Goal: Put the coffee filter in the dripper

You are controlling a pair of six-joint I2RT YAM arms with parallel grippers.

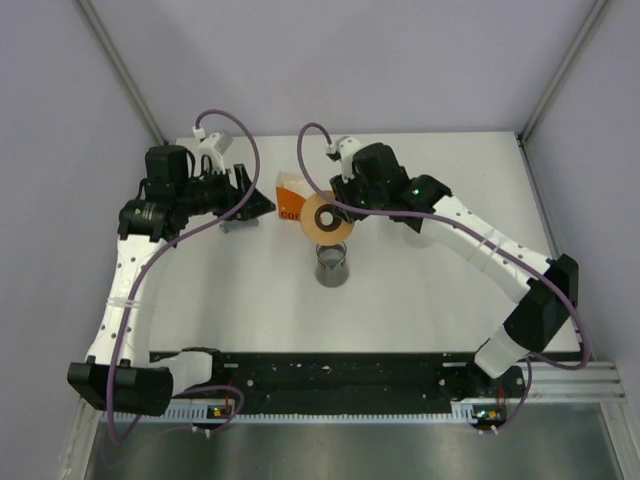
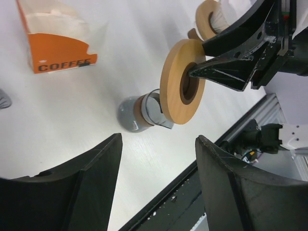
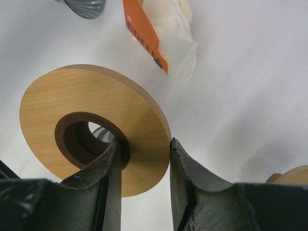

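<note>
While the right end effector grips a wooden ring, one finger through its hole, the other outside its rim, above a grey vessel, left end effector spread wide, empty, coffee filters in orange box on worktop.

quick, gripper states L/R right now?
left gripper: open, holding nothing.
right gripper: closed on the wooden ring, one finger through its hole.
</note>
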